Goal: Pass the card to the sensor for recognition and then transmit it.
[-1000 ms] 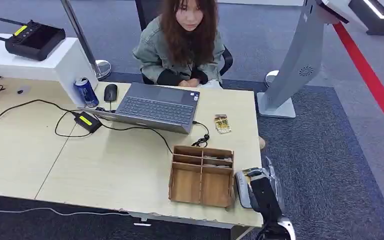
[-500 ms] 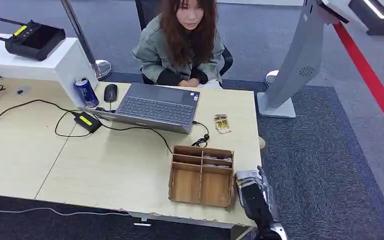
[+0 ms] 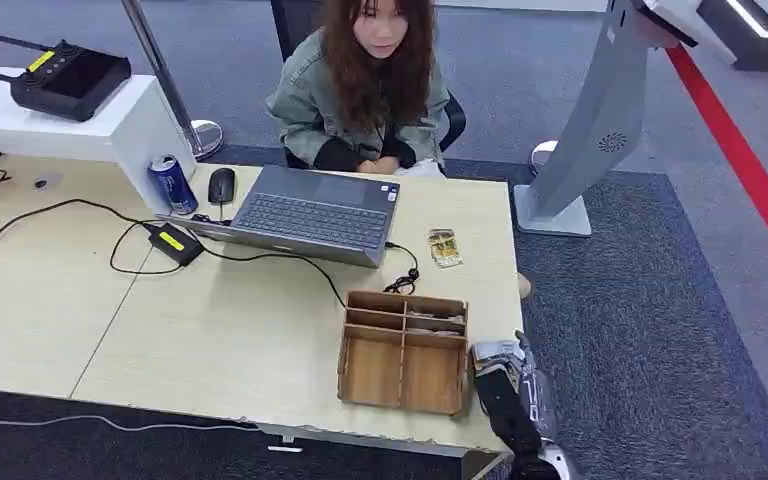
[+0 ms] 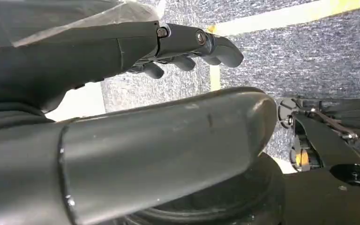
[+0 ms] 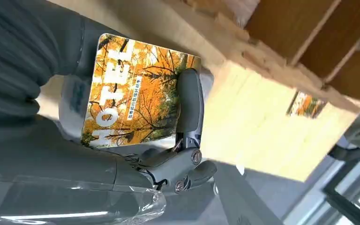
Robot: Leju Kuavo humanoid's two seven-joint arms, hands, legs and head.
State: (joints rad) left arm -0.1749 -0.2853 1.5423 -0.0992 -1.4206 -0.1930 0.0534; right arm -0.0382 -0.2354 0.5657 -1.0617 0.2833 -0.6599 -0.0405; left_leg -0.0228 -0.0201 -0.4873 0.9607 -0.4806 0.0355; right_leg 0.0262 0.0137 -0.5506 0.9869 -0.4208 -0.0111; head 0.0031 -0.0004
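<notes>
Right hand [image 5: 136,140] has the card [image 5: 131,91] pinned flat, a dark finger [image 5: 190,105] laid across its orange printed face and the thumb side backing it. In the head view that hand [image 3: 505,385] sits low at the near right corner of the tabletop [image 3: 210,340], just beside the wooden organizer [image 3: 403,352]. The sensor looks to be the small pad [image 3: 445,247] right below the card, beside the organizer. My read: lower the card to the sensor, keep the printed face level so it meets the pad flat, no squeezing harder, then lift it and pass it to the woman. The card's long axis runs along the palm, lettering reading lengthwise toward the fingertips. Left hand [image 4: 187,44] hangs over carpet, fingers loosely curled, nothing in it that I can see.
</notes>
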